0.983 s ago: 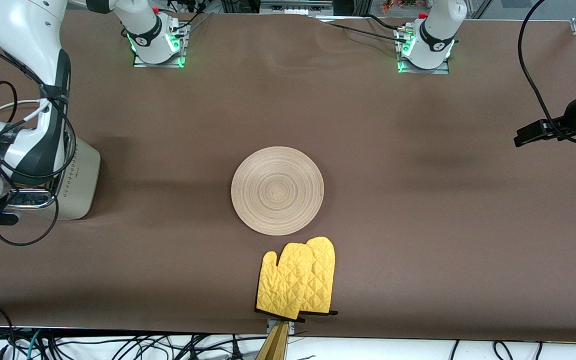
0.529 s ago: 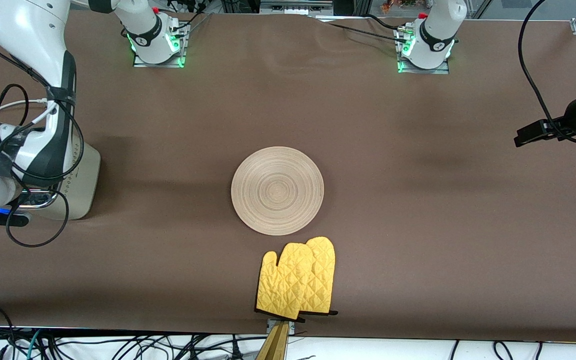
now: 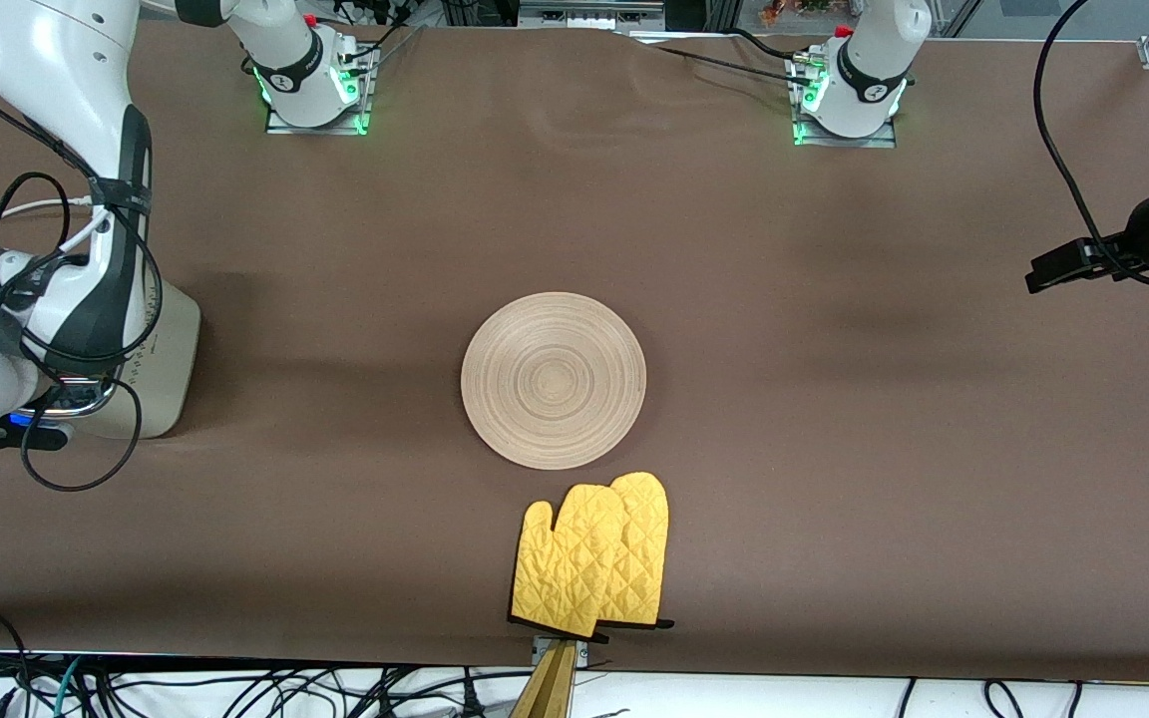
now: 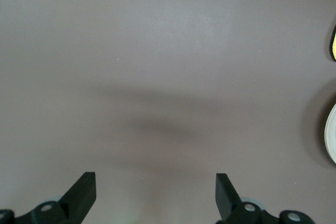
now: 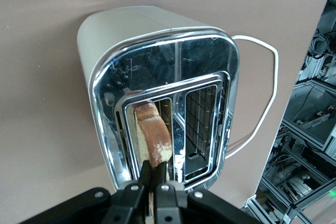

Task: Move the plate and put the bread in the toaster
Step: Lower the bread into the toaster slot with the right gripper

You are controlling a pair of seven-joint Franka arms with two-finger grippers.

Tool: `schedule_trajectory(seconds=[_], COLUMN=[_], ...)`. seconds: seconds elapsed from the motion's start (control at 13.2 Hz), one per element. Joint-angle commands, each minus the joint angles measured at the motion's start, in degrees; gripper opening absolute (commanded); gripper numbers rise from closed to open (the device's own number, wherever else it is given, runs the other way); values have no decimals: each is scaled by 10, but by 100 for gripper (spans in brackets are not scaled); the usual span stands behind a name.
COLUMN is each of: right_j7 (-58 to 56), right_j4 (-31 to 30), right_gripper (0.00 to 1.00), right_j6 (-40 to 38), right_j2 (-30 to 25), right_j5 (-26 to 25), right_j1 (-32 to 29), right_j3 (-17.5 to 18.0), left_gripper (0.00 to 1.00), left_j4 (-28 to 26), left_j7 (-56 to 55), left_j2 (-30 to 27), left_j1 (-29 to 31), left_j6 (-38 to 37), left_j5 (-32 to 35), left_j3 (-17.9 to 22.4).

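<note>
Nearest the front camera I see a pair of yellow oven mitts (image 3: 594,558) at the table's edge, and just farther from the camera the plate (image 3: 554,380) lies flat and bare in the middle of the brown table (image 3: 834,449); I judge it light but stiff, wide and low, so I would take it by the rim. The toaster (image 3: 161,369) stands at the right arm's end of the table, largely hidden by that arm in the front view. Over it, in the right wrist view, the right gripper (image 5: 154,182) is clenched on the bread (image 5: 154,139), pinching the crust at one edge, with the slice standing on edge and its far end at the mouth of one slot of the toaster (image 5: 157,93). The bread looks light, soft and crumbly, so I think a hard squeeze would crush it and the crust is the right place to hold. The left gripper (image 4: 156,195) waits with fingers (image 4: 84,191) spread wide, holding nothing, over bare table toward the left arm's end.
</note>
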Motion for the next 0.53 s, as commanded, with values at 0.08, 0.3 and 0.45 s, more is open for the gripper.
schedule_trajectory(seconds=[0.08, 0.3, 0.45], right_j7=[8, -2, -21], right_j4=[0, 3, 7], right_gripper=[75, 100, 100], right_j6=[10, 14, 13], right_j2=[9, 4, -5], right_j5=[26, 26, 26], right_j1=[-4, -7, -6], right_j3=[0, 0, -1], left_gripper=[100, 100, 100], left_j4=[-5, -6, -6], left_j7=[0, 0, 1], left_j2=[-5, -5, -3], left_j1=[2, 2, 2], left_j6=[-2, -2, -2], left_j5=[-20, -20, -20], left_j3=[3, 3, 3])
